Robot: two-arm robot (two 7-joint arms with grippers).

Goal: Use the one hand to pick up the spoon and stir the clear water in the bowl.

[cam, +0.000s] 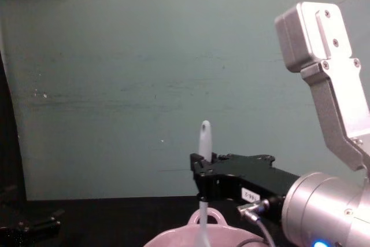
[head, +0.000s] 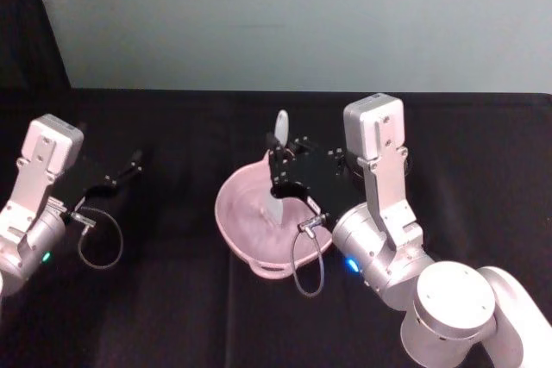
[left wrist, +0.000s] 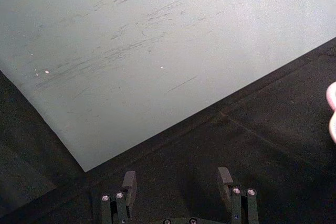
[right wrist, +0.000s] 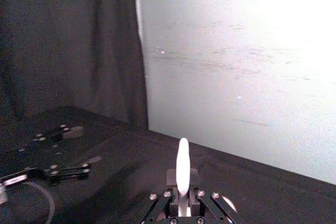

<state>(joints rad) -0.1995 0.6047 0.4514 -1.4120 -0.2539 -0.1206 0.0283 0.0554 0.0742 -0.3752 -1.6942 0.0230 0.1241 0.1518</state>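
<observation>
The right gripper (head: 279,164) had its jaws clamped on the spoon (head: 281,125), long axis upright, scoop end dipping straight down into the pink bowl (head: 237,217). The left gripper (left wrist: 177,182) sat parked well to the left, jaws apart, empty.

I record both arms in silver: cylindrical wrists (head: 373,252), boxy screw-fastened links (cam: 315,33). The flat black two-finger right gripper (cam: 202,169) bears a small white label (cam: 247,194); the matching left gripper (left wrist: 177,182) shows silver screws (left wrist: 236,190). Grey cables (head: 294,265) loop at each wrist.
</observation>
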